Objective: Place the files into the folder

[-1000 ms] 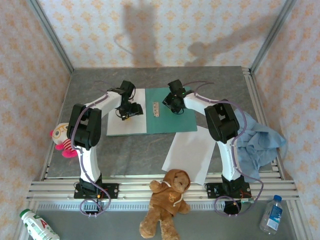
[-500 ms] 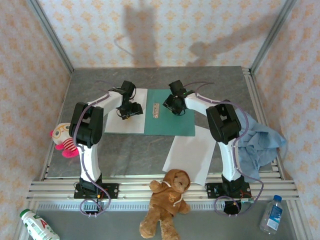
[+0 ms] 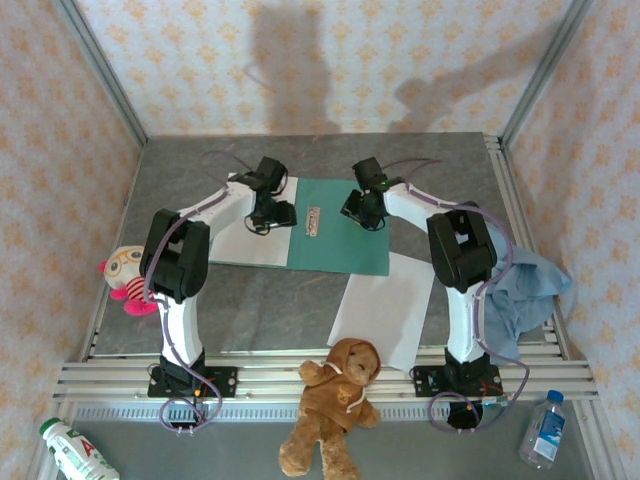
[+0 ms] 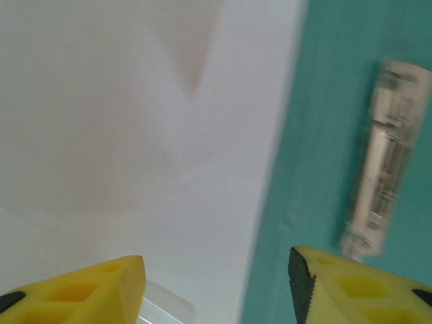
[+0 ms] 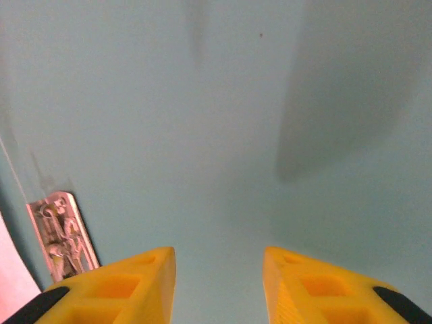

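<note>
A brown teddy bear [image 3: 340,395] sat at the table's near edge. Just beyond it, one white file [image 3: 380,308] lay loose on the table, its far edge meeting the near right corner of the folder [image 3: 345,245]. The teal folder lay flat mid-table, its metal clip [image 3: 314,220] facing up. The other white file [image 3: 245,245] lay on the folder's left half. The left gripper [image 3: 272,212] hung over that file, jaws apart and empty. The right gripper [image 3: 363,208] hung over the folder's far right part, jaws apart, gripping nothing.
</note>
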